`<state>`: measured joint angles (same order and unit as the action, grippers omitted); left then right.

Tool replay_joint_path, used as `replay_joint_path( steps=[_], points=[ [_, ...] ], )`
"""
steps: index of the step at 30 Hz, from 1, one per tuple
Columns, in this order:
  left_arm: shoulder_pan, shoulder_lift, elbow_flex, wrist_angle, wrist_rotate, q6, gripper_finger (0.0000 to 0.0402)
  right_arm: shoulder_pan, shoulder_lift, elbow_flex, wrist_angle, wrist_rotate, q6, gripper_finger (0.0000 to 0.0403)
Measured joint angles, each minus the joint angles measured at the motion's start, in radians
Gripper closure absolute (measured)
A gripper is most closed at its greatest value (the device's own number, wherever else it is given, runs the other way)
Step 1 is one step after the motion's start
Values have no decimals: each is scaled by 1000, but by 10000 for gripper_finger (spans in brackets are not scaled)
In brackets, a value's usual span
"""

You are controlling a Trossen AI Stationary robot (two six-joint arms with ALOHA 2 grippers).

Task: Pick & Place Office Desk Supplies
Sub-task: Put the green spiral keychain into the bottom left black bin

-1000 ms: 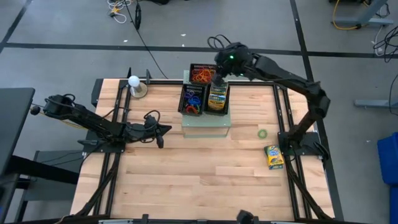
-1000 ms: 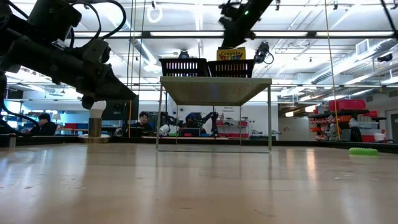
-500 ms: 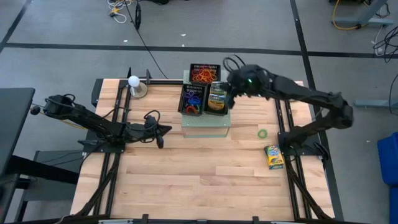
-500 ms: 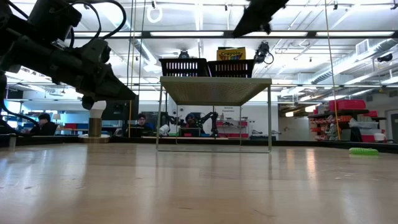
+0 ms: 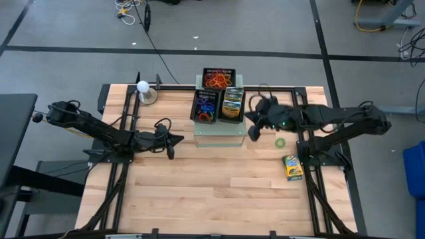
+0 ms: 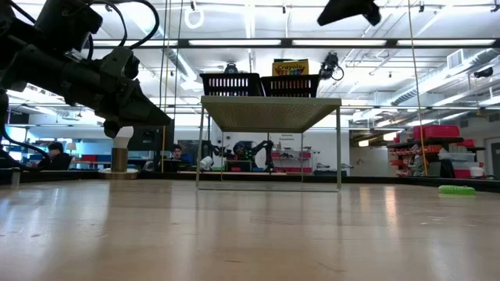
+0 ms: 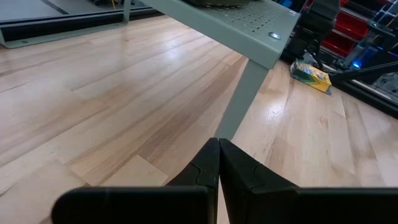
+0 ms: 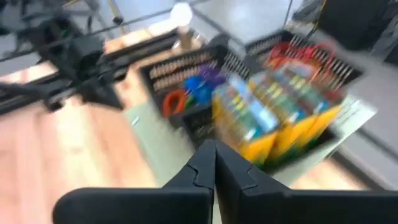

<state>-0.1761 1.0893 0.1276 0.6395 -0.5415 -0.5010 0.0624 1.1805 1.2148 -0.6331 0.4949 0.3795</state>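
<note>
A yellow-green crayon box (image 5: pixel 232 105) (image 6: pixel 290 67) (image 8: pixel 283 118) stands in a black mesh tray (image 5: pixel 232 118) on the pale-green perforated stand (image 5: pixel 219 131). The tray beside it (image 5: pixel 206 106) holds coloured loops, and the one behind (image 5: pixel 216 79) holds orange rubber bands. Another crayon box (image 5: pixel 292 166) (image 7: pixel 311 73) and a green loop (image 5: pixel 280 142) (image 6: pixel 456 189) lie on the table at the right. My right gripper (image 5: pixel 254 134) (image 8: pixel 214 150) hangs shut and holding nothing, high above the table just right of the stand. My left gripper (image 5: pixel 171 150) (image 7: pixel 219 148) waits shut, left of the stand.
A white knob on a round base (image 5: pixel 143 90) stands at the far left of the table. Open wooden tabletop (image 5: pixel 212 192) stretches across the near half. The stand's thin legs (image 6: pixel 339 148) leave a gap beneath it.
My right gripper has drawn back from above the crayon box in the tray, swinging toward the table's near and right edges and rolling its wrist. The crayon box stays upright in its tray.
</note>
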Motion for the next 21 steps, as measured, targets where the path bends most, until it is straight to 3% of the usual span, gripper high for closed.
replay_joint_path(
  steps=[6,14,21],
  points=[
    [0,0,0,0,0,0,390,86,1,0,-160,72,171,397],
    [0,0,0,0,1,0,390,168,13,-1,-328,84,353,397],
    [0,0,0,4,1,0,390,210,8,-72,-325,59,482,396]
  ],
)
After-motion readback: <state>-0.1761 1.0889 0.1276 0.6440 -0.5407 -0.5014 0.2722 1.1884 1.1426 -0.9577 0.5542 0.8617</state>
